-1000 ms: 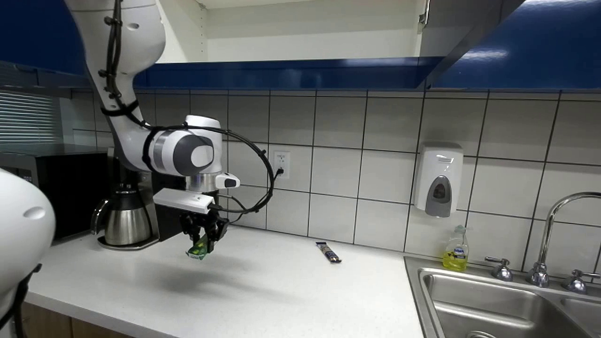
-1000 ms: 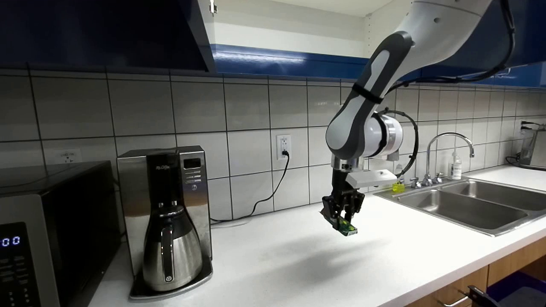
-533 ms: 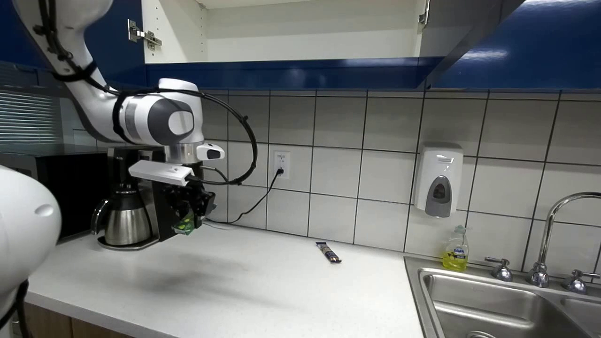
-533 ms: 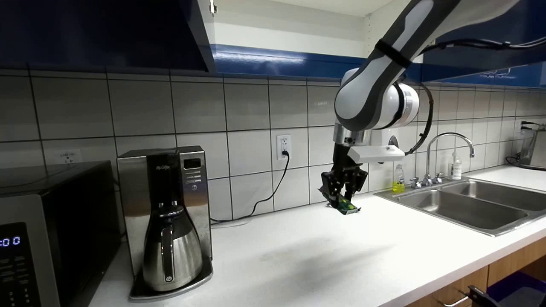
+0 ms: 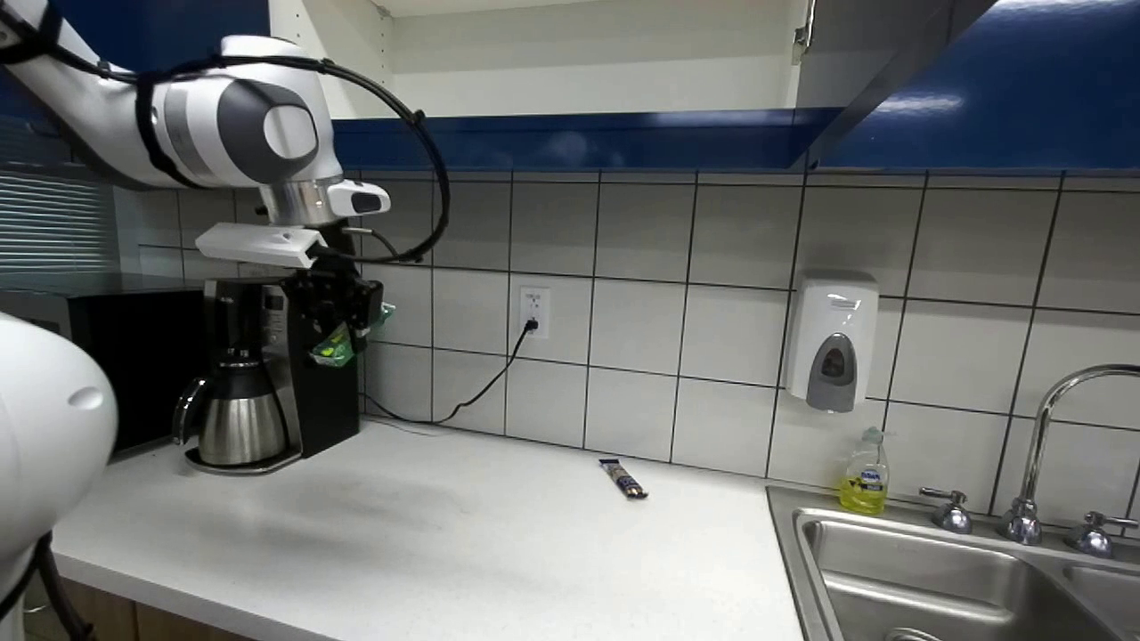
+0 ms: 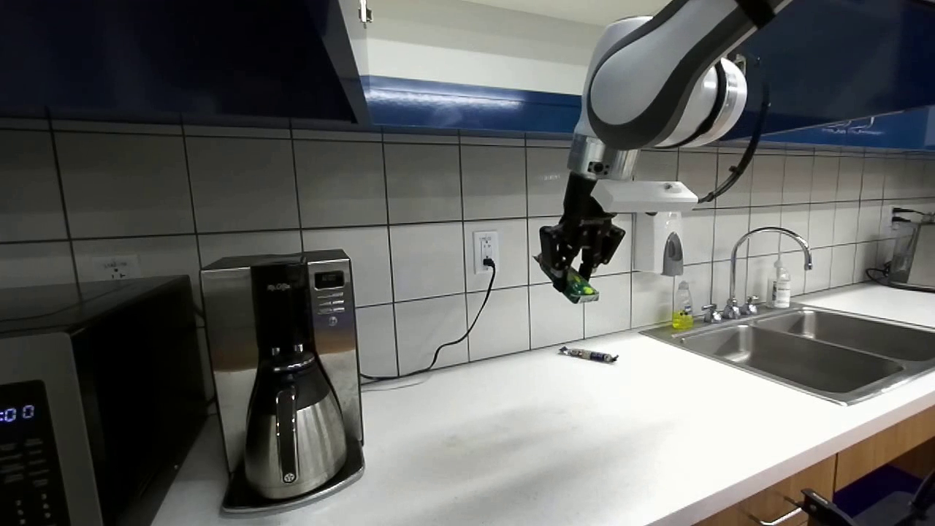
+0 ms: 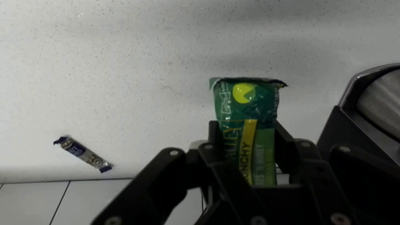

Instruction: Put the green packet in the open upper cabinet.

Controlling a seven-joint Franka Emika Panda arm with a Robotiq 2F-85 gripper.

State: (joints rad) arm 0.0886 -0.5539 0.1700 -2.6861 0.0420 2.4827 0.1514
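Closed on the green packet (image 7: 247,106), the end effector (image 7: 247,132) holds it above the counter (image 5: 499,534). In an exterior view, the cabinet (image 5: 588,85) lies toward one o'clock: best clear its blue lip (image 5: 570,140) before reaching in.

White speckled countertop (image 5: 481,543): wrapped bar (image 7: 83,154) lying flat, coffee maker (image 6: 337,365), microwave (image 6: 131,387).

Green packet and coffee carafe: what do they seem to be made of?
Green packet: probably thin, glossy plastic film, judging by its wrinkles and small highlights. Carafe: likely stainless steel, satin finish, from its soft grey reflections; its black handle lacks that metallic sheen, perhaps plastic.
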